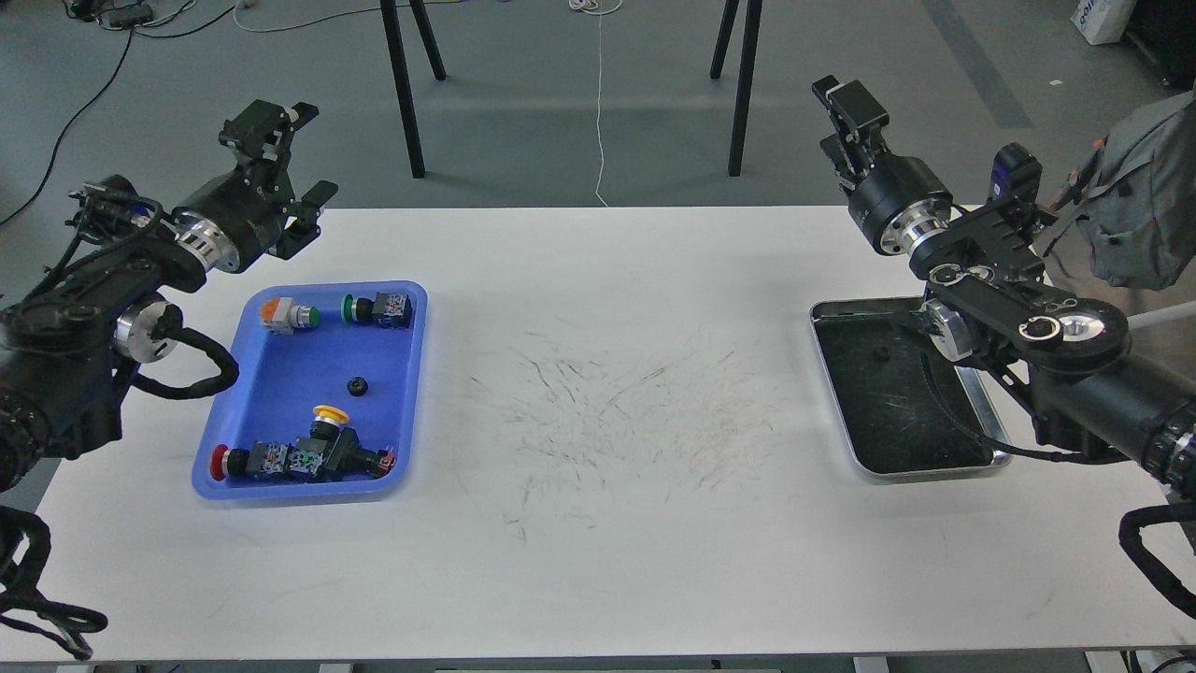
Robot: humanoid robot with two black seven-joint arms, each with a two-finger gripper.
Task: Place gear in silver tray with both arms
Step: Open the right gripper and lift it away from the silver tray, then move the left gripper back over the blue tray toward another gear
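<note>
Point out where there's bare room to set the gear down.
Silver tray: the bottom's near-left part is bare; the right arm overhangs its far-right side. The table between both trays is bare. The blue tray is crowded with push-buttons.

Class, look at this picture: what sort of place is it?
Probably a robotics lab or workshop: two robot arms over a scratched white table, a blue tray of push-button switches, and cables on a bare floor.

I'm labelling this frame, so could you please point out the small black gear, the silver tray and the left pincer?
Small black gear [356, 385], head view, its centre.
Silver tray [874, 411], head view, bare dark bottom.
Left pincer [301, 154], head view, between fingertips.
</note>
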